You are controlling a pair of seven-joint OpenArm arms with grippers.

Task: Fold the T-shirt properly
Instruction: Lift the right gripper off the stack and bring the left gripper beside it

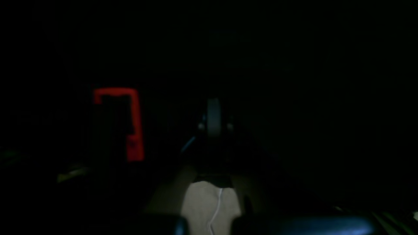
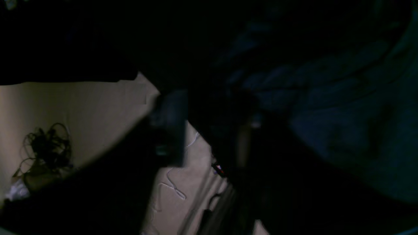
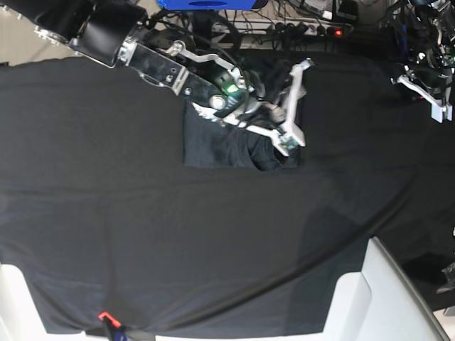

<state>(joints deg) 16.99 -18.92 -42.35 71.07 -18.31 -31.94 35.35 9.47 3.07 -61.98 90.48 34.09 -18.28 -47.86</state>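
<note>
Only from base, right end effector (image 3: 293, 106) over T-shirt (image 3: 220, 145); wrists dark

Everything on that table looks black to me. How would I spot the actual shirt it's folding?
Start with the big black tablecloth covering the table, then look toward its far edge, under the right gripper reaching in from the upper left. The T-shirt is the compact squarish bundle there, slightly greyer than the cloth, with straight edges.

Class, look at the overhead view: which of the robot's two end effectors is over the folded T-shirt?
The right end effector, on the base view's left arm, hangs over the folded T-shirt. The left end effector sits off at the view's right side.
</note>
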